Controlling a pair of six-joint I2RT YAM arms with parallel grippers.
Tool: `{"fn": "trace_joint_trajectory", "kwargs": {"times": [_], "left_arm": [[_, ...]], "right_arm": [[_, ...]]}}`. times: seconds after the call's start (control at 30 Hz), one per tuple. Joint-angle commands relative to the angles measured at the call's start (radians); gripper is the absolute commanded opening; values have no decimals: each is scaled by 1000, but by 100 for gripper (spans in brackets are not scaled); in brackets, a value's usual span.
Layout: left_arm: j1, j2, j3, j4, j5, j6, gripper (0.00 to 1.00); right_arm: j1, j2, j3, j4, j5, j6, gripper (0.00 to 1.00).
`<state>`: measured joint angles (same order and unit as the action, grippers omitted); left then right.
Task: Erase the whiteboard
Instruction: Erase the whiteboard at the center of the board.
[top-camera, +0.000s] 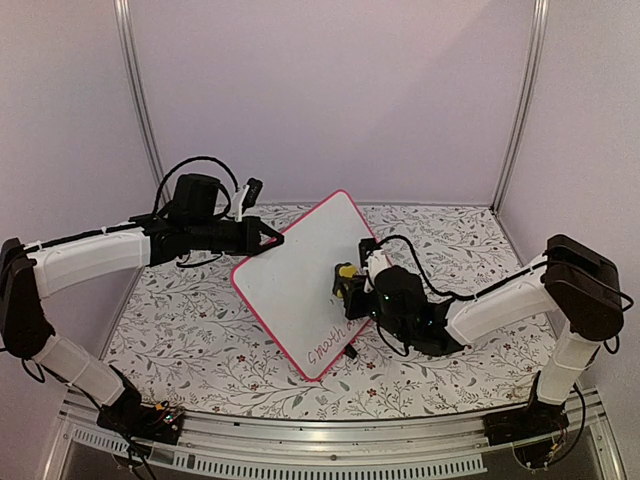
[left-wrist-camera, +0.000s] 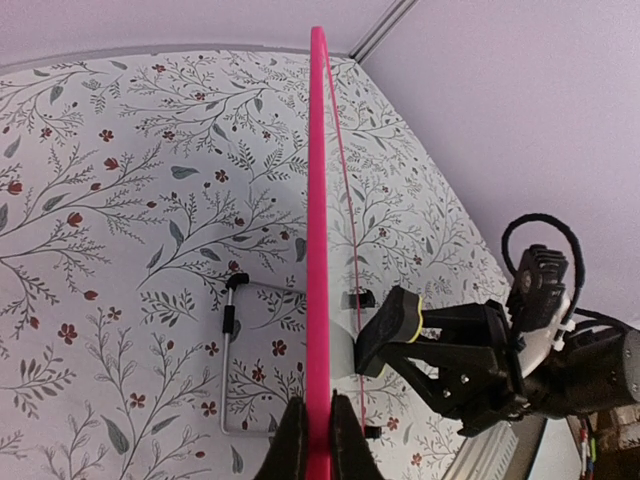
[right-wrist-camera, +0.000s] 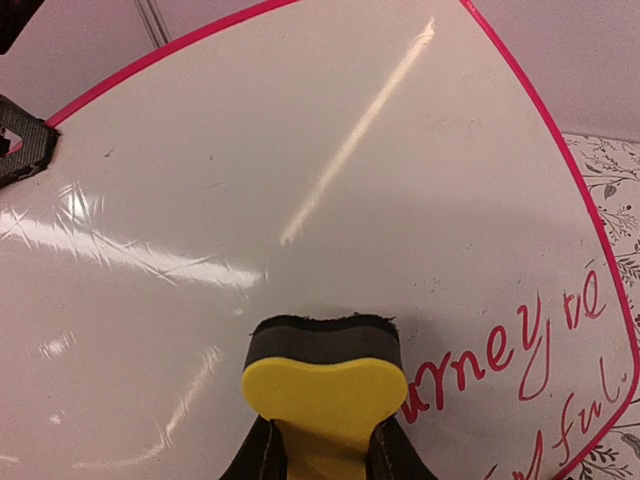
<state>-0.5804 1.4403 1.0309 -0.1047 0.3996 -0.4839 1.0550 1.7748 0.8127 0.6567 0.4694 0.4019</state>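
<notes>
The whiteboard (top-camera: 295, 285), white with a pink-red frame, stands tilted on the table with its lower corner down. My left gripper (top-camera: 264, 238) is shut on its upper left rim; the left wrist view shows the pink edge (left-wrist-camera: 318, 230) pinched between the fingers of my left gripper (left-wrist-camera: 318, 442). My right gripper (top-camera: 356, 284) is shut on a yellow eraser (top-camera: 345, 272) with a dark felt face. The eraser (right-wrist-camera: 322, 378) presses its felt against the board (right-wrist-camera: 300, 180), held by my right gripper (right-wrist-camera: 320, 458). Red writing (right-wrist-camera: 530, 350) lies below the eraser, toward the board's lower corner (top-camera: 335, 343).
A thin metal wire stand (left-wrist-camera: 228, 350) lies on the floral tablecloth (top-camera: 190, 320) behind the board. Two small black clip feet (left-wrist-camera: 360, 298) sit on the board's rim. Pale walls and metal posts (top-camera: 138, 100) close in the back and sides.
</notes>
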Motion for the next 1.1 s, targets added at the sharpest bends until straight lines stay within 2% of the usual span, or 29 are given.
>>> {"fn": "trace_joint_trajectory", "kwargs": {"times": [0.0,0.27,0.47,0.67,1.07], "left_arm": [[-22,9,-11,18,25,73,0],[-22,10,-12,17,14,73,0],[-23,23,-12,19,19,71,0],[-24,31,-11,17,14,74,0],[-22,46,-8,16,14,74,0]], "right_arm": [[9,15,-75,-5,-67,39,21],[45,9,-79,-9,-27,35,22],[43,-6,-13,-13,32,-24,22],[39,-1,42,-5,-10,-54,23],[74,-35,-64,-28,-58,-3,22]]}}
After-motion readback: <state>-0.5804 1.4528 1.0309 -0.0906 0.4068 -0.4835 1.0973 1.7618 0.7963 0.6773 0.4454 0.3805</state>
